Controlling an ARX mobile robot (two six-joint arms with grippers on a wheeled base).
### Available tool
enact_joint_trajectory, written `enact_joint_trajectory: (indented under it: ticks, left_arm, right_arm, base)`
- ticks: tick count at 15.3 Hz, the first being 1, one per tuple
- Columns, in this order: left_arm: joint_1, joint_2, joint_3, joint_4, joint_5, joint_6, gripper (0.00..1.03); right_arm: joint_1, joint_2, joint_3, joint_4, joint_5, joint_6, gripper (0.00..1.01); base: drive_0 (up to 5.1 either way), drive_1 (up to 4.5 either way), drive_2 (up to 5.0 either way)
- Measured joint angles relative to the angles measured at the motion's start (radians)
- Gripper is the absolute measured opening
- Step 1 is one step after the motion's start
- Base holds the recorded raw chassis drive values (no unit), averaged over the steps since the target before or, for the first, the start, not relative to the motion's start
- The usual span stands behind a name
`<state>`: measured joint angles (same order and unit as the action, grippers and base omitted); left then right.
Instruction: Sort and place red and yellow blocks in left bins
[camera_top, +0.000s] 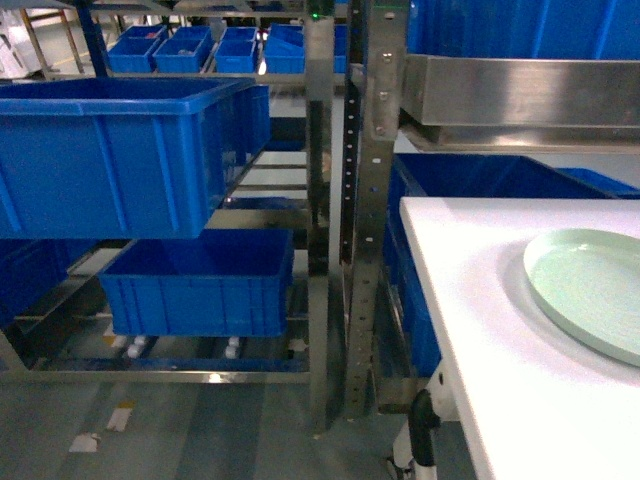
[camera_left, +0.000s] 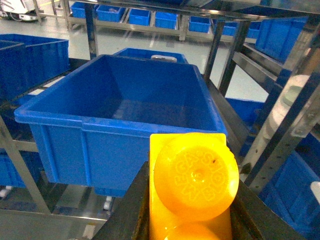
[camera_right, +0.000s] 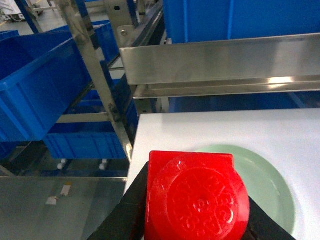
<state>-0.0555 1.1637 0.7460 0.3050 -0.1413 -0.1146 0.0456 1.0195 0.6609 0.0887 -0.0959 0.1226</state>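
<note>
While the left pincer (camera_left: 192, 220) grips the yellow brick (camera_left: 192, 185), the blue bin (camera_left: 120, 107) lies at eleven o'clock; the right pincer (camera_right: 195, 220) clamps the red cube (camera_right: 195, 197).

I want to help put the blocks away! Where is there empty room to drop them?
The big blue plastic bin on the upper shelf shows only bare floor inside its four walls. The lower blue bin looks bare too, but the bin above crowds it. The white table is free between its left edge and the pale green plate.

Cool, dim, bluish indoor light; glare streaks the steel shelf (camera_right: 220, 65); the head view looks soft and slightly blurred.
</note>
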Motion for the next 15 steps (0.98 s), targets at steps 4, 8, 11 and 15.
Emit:
enact_joint_trajectory:
  ticks: [4,8,11,15]
  left_arm:
    - [0.0,0.0,0.0,-0.002,0.0,0.0,0.27]
    - [0.0,0.0,0.0,-0.003,0.0,0.0,0.27]
    - [0.0,-0.001,0.0,-0.004,0.0,0.0,0.27]
    - [0.0,0.0,0.0,-0.004,0.0,0.0,0.27]
  right_arm:
    - [0.0,0.001,0.0,-0.001,-0.003,0.0,0.28]
    - [0.0,0.0,0.0,0.0,-0.003,0.0,0.28]
    - [0.0,0.0,0.0,-0.003,-0.003,0.0,0.28]
    - [0.0,0.0,0.0,0.0,-0.003,0.0,0.28]
  base:
    - [-4.9,3.38,1.4]
    - [-4.9,3.36,1.4]
    - [-4.9,3.36,1.5]
    - [-4.9,3.31,1.5]
